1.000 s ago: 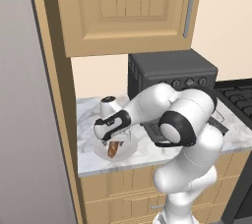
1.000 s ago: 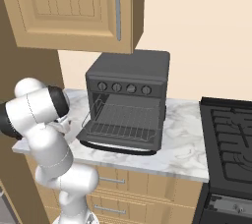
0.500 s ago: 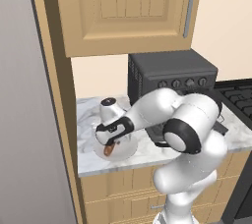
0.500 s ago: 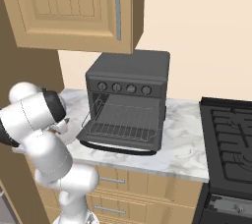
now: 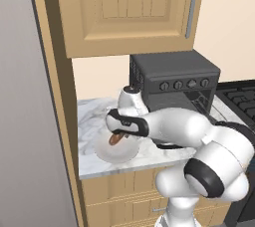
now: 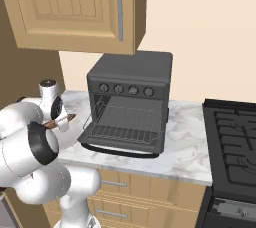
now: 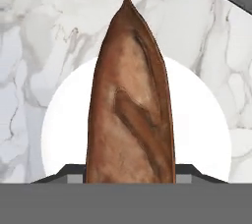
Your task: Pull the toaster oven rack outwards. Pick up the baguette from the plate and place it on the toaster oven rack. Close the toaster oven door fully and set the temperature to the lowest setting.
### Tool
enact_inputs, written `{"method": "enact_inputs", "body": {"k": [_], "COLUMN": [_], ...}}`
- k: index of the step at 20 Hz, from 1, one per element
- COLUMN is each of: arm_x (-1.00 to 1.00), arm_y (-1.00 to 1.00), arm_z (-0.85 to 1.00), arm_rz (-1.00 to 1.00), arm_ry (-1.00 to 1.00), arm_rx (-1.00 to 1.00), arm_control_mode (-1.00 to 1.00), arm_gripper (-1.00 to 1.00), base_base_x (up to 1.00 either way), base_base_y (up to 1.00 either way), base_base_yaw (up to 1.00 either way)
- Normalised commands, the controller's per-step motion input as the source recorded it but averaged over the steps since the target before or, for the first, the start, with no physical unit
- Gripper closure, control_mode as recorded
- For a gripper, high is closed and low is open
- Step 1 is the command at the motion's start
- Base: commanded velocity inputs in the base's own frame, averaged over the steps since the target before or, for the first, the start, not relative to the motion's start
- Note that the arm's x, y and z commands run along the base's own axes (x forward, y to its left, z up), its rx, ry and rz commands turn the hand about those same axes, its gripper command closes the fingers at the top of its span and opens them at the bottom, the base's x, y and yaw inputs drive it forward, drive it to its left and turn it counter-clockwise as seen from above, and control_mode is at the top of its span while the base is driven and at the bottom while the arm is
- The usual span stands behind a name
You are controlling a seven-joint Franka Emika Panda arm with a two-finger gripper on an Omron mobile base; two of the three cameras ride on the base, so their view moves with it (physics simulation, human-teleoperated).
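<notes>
baguette (image 7: 130,115) in pincer (image 5: 117,138) above plate (image 7: 202,120)

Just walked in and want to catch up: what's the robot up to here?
The gripper is shut on the baguette, holding it just above the plate on the marble counter. Beside it, the toaster oven has its door dropped open and its rack pulled out, ready to take the bread.

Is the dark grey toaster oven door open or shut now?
Open: the dark grey toaster oven door lies dropped flat, with the grey wire rack pulled out over it.
</notes>
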Motion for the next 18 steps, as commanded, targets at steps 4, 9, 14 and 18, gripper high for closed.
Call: {"method": "enact_inputs", "body": {"k": [4,9,14,18], "arm_x": [-0.02,0.00,0.09,0.24], "arm_y": [-0.49,-0.57,-0.60,-0.60], "arm_z": [0.69,0.30,0.13,0.16], "arm_rz": [-0.21,-0.23,-0.25,-0.16], "arm_ry": [0.03,0.06,0.18,0.15], "arm_rx": [0.13,0.02,0.00,0.00], "arm_control_mode": [-1.00,-1.00,-1.00,-1.00], "arm_gripper": [1.00,1.00,1.00,1.00], "base_base_x": [0.00,0.00,0.00,0.00], "base_base_y": [0.00,0.00,0.00,0.00], "base_base_yaw": [0.00,0.00,0.00,0.00]}}
